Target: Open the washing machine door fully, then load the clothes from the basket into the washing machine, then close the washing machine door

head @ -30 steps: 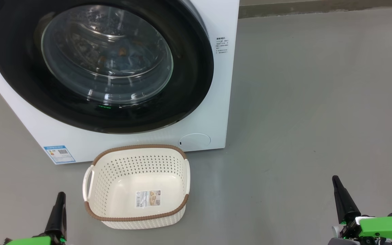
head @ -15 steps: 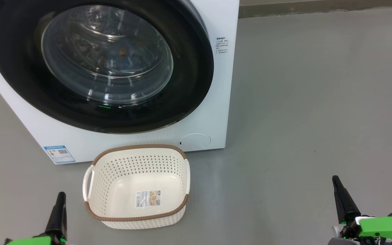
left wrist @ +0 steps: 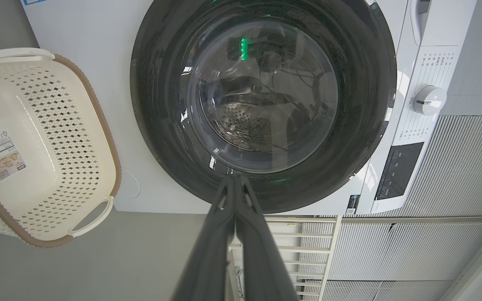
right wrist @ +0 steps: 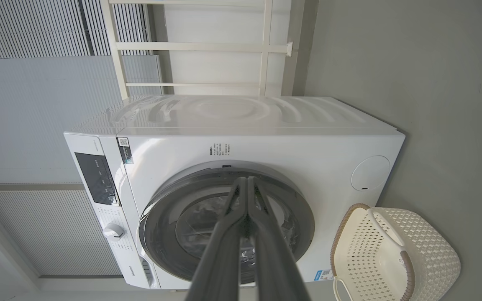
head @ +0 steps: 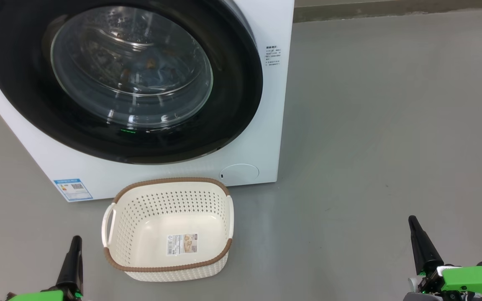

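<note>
The washing machine (head: 268,125) stands ahead on the left, and its door (head: 232,83) lies shut against the white front. Through the door's glass I make out blue clothes (head: 159,75) with orange spots inside the drum. On the floor before the machine sits the basket (head: 167,182), with just a label on its bottom. My left gripper (head: 75,239) is shut at the lower left, a little left of the basket. Far off at the lower right, my right gripper (head: 411,218) is shut too. The left wrist view shows the shut left gripper (left wrist: 235,179) before the door (left wrist: 161,125).
Grey floor (head: 391,125) stretches wide to the right of the machine. A round flap (head: 239,173) sits low on the machine's front behind the basket. In the right wrist view, a white rack (right wrist: 266,46) and a ribbed wall (right wrist: 36,29) stand behind the machine.
</note>
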Available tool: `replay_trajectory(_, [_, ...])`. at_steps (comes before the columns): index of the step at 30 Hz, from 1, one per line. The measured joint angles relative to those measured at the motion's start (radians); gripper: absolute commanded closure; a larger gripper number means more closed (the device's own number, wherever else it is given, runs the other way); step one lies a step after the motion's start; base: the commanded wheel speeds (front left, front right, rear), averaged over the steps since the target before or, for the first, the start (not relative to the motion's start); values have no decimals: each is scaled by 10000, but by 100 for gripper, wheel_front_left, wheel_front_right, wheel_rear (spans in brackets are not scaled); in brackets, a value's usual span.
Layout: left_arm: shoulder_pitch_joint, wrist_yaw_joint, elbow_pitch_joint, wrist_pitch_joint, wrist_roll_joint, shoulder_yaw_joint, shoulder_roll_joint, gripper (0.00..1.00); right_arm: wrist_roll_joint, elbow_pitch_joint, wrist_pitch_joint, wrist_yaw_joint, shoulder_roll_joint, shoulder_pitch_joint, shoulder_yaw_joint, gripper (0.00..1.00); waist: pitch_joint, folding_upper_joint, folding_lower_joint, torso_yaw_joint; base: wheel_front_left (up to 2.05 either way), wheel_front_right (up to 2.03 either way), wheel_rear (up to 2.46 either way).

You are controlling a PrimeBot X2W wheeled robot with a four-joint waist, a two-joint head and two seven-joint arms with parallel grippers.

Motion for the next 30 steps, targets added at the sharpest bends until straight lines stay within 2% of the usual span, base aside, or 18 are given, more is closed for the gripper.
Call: replay_trajectory(30, [-1,0,0,2,29,21,-6,100,0,0,0,0,0,0,0,100,0,0,0,0,0,0,0])
